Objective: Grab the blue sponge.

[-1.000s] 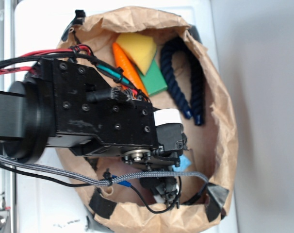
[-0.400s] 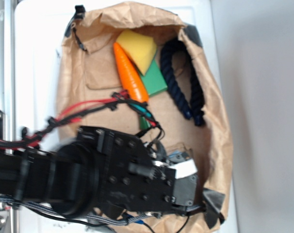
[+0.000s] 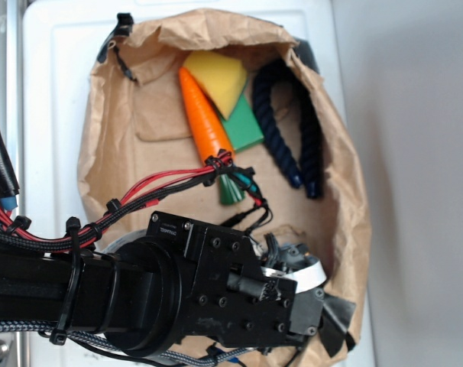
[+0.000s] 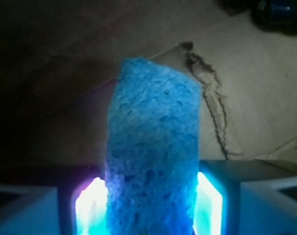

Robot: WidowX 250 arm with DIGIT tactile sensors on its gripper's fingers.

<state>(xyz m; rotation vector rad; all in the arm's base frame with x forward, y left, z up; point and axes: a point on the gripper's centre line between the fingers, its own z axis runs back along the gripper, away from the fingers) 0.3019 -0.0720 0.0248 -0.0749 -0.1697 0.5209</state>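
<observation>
White tabletop (image 3: 56, 92) is showing around a crumpled brown paper bag (image 3: 346, 199) that we are looking down into, its rim rolled and patched with black tape. Toward the far end of the bag we are seeing a smooth orange carrot (image 3: 203, 118) lying against a yellow foam wedge (image 3: 218, 76), which is overlapping a flat green block (image 3: 243, 126); a dark navy twisted rope (image 3: 293, 145) is curving just beside them. Our black arm, trailing red and black cables (image 3: 147, 195), is covering the near end of the bag and hiding most of what lies under it. From the wrist view, our gripper (image 4: 149, 205) is clenching the blue sponge (image 4: 152, 147): the porous foam slab is standing between the two glowing fingers (image 4: 210, 203), touching both, with creased brown paper behind it.
</observation>
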